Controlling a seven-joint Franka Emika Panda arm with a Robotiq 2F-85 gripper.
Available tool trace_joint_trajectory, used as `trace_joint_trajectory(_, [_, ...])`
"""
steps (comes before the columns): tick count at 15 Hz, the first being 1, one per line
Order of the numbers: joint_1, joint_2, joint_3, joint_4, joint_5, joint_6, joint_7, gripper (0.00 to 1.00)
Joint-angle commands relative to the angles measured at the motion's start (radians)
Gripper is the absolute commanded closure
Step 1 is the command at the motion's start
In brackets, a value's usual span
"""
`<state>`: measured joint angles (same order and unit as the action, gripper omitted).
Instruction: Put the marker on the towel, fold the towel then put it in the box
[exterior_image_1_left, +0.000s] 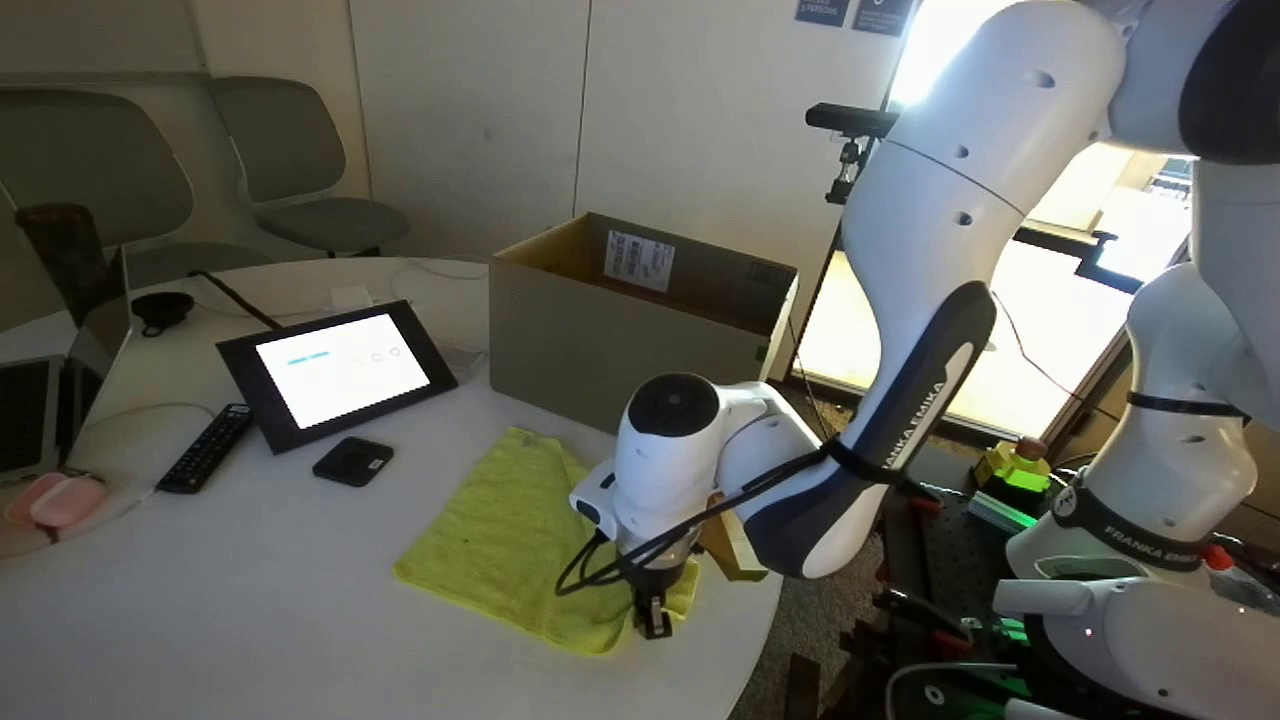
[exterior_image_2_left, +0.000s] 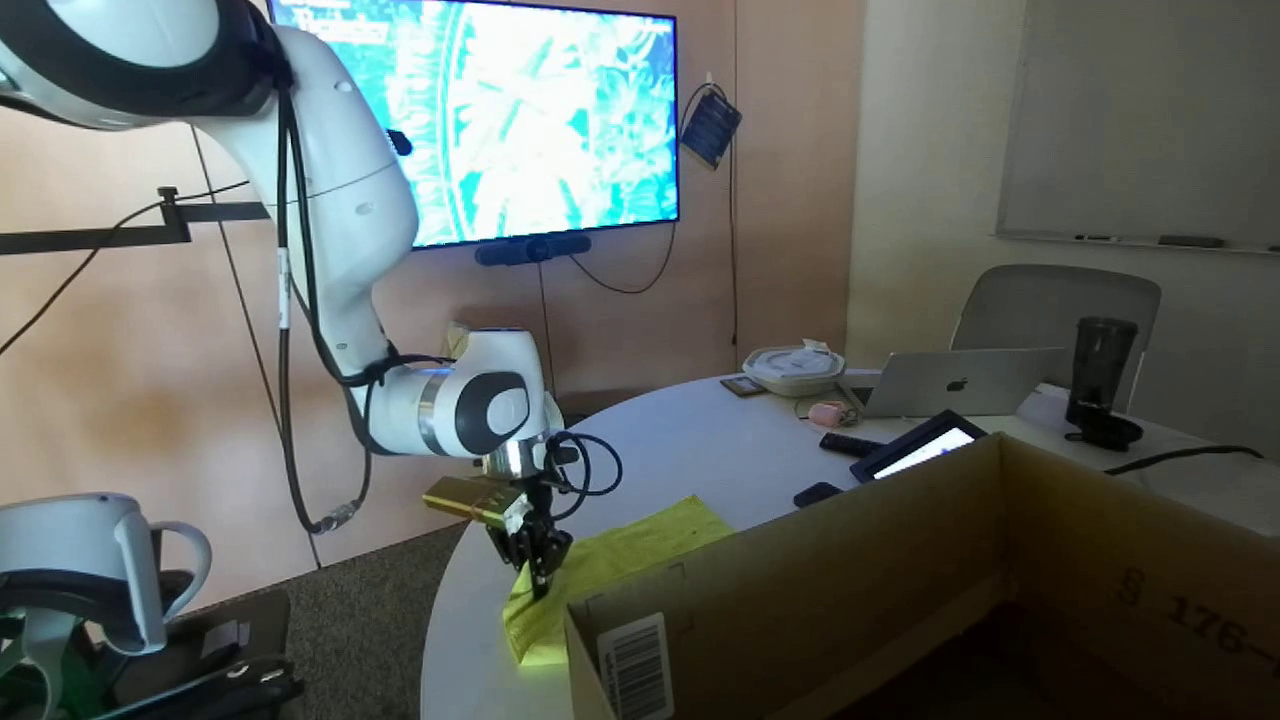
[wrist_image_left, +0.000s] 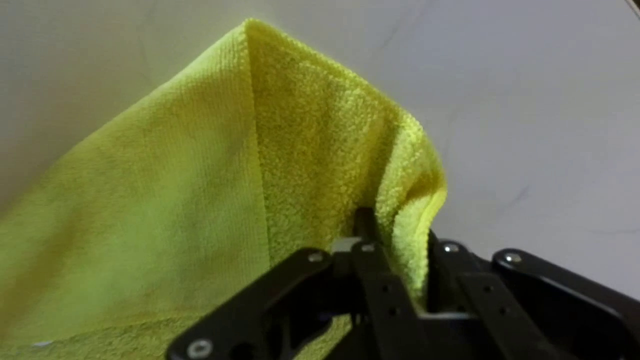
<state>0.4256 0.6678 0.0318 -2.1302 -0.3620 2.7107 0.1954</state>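
- White table with a curved edge.
- Large open-topped brown cardboard box, standing on the table.
- Yellow-green square cloth towel, lying on the table just beside the box.
- Black gripper, its jaws closed on a bunched fold of the towel.
- Flat black squarish block, near the towel.

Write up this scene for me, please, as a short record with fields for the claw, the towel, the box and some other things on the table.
Claw: closed on a bunched part of the towel
Towel: yellow-green, on the white table, partly folded over in the wrist view
Box: brown cardboard, open-topped, on the table beside the towel
Marker: cannot be made out in any view
Also on the table: tablet-like screen, lit; black remote; small black squarish block
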Motion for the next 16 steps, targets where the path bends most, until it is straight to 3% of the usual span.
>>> trace_joint_trajectory(1, [0.016, -0.068, -0.040, -0.042, 0.003, 0.044, 0.039, 0.86])
trace_joint_trajectory(7, [0.096, -0.093, -0.168, -0.033, -0.051, 0.058, 0.194, 0.86])
trace_joint_trajectory(9, [0.151, -0.084, -0.243, -0.011, -0.083, 0.051, 0.295, 0.86])
trace_joint_trajectory(14, [0.247, 0.005, -0.382, 0.100, -0.103, -0.012, 0.545, 0.86])
trace_joint_trajectory(16, [0.254, 0.033, -0.395, 0.132, -0.090, -0.053, 0.610, 0.86])
